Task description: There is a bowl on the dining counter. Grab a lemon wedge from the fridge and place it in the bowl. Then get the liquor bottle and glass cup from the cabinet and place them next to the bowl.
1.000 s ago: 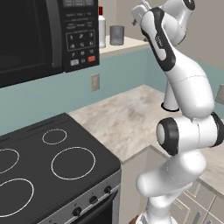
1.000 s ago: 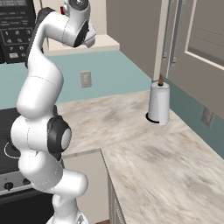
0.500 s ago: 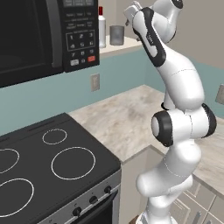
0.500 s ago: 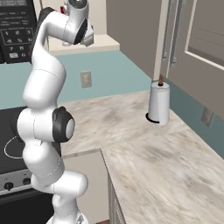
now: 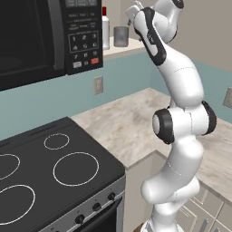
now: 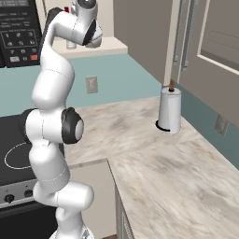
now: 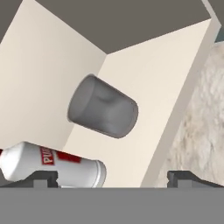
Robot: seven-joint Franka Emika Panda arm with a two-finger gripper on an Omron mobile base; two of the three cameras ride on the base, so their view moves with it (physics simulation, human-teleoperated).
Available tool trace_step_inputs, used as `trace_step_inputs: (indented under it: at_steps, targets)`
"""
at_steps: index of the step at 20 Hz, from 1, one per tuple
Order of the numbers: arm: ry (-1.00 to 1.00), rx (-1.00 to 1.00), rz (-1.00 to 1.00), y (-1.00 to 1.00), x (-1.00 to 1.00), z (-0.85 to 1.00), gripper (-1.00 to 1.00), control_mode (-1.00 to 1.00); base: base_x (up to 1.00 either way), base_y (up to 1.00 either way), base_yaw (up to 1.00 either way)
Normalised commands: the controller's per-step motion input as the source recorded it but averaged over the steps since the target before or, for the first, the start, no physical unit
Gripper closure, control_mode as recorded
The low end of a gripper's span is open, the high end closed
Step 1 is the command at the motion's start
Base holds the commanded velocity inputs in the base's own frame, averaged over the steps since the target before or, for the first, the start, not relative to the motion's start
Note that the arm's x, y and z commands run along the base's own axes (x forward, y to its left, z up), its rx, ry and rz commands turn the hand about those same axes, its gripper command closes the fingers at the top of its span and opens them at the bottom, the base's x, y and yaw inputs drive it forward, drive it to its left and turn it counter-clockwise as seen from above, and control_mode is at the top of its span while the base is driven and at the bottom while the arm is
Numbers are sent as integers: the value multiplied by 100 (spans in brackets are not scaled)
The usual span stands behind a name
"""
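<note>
Arm is reaching up into the open cabinet (image 7: 144,83), and the gripper (image 7: 113,177) has its jaws spread wide with nothing between them. In the hand view the glass cup (image 7: 103,112) sits dead ahead of the gripper, roughly centred between the fingertips (image 7: 43,178) but well beyond them, not touching. The liquor bottle (image 7: 52,167), white with a red label, lies off to one side, just by one fingertip, its long axis running across the view, roughly parallel to the cup's. From the left base view both stand upright on the cabinet shelf (image 5: 118,48), bottle (image 5: 105,31) beside cup (image 5: 121,36), so the tilt comes from the rolled hand. My read: the cup is the aligned target; the bottle needs a sideways shift first. Risk is clipping the bottle on the way in.
</note>
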Motion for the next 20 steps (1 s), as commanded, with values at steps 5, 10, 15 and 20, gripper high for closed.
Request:
trace_step_inputs:
  at_steps: [5, 10, 15, 20]
  targets:
    - [0, 0, 0, 0, 23, -8, -100, -100, 0, 0, 0]
    - [0, 0, 0, 0, 18, -8, -100, -100, 0, 0, 0]
    - [0, 0, 0, 0, 20, -10, -100, -100, 0, 0, 0]
    - [0, 0, 0, 0, 23, -6, -100, -100, 0, 0, 0]
